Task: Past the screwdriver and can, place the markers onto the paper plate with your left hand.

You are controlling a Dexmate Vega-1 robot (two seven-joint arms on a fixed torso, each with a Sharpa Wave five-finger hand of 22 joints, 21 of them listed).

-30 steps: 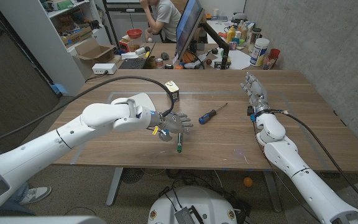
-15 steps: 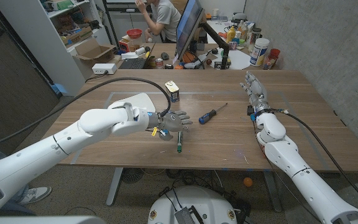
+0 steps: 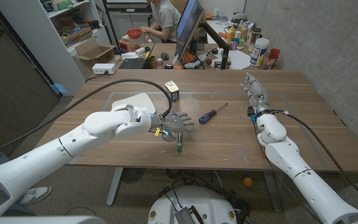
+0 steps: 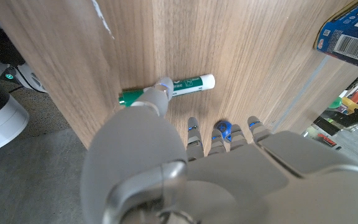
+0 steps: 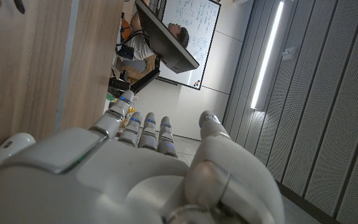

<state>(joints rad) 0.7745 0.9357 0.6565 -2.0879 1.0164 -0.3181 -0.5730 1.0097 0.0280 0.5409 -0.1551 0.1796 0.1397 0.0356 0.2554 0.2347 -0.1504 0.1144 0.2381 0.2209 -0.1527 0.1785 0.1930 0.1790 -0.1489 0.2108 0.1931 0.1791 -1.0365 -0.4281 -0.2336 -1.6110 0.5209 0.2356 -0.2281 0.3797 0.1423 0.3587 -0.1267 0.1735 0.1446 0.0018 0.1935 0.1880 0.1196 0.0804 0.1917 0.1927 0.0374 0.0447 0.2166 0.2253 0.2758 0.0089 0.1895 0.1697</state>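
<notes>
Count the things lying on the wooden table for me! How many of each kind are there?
green marker: 1
screwdriver: 1
can: 1
paper plate: 1
Total: 4 things that can be plainly told.

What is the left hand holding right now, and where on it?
Nothing yet: the left hand hovers over the green marker, fingers spread above it.
</notes>
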